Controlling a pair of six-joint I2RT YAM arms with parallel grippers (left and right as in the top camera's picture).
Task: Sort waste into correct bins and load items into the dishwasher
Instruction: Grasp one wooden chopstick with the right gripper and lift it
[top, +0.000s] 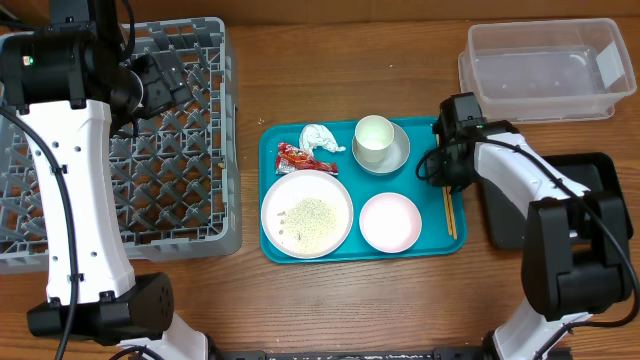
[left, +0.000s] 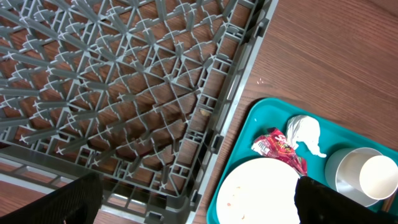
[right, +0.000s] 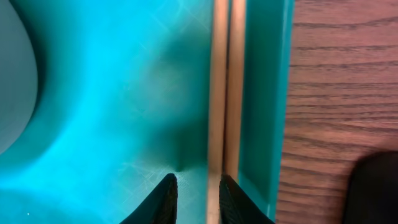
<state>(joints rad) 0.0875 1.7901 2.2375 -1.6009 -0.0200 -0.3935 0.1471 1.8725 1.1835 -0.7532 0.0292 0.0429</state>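
The waste lies on the teal tray (top: 270, 140): a red wrapper (top: 298, 156), a white tissue (top: 320, 138), and rice crumbs on the large plate (top: 307, 213). Beside them are a small plate (top: 390, 222) and a cup (top: 373, 139) standing in the grey-green bowl (top: 397, 155). The grey dishwasher rack (top: 170, 140) is at the left. My left gripper (top: 160, 80) hangs open over the rack's right side. My right gripper (top: 440, 165) is low over the tray's right edge. It is narrowly open (right: 198, 190), with one of two wooden chopsticks (right: 225, 93) in the gap.
The clear tub (top: 545, 70) stands at the back right. The black tray (top: 510, 215) lies right of the teal tray, partly under my right arm. The chopsticks (top: 450, 212) run along the teal tray's right rim. Bare wood lies between rack and tray.
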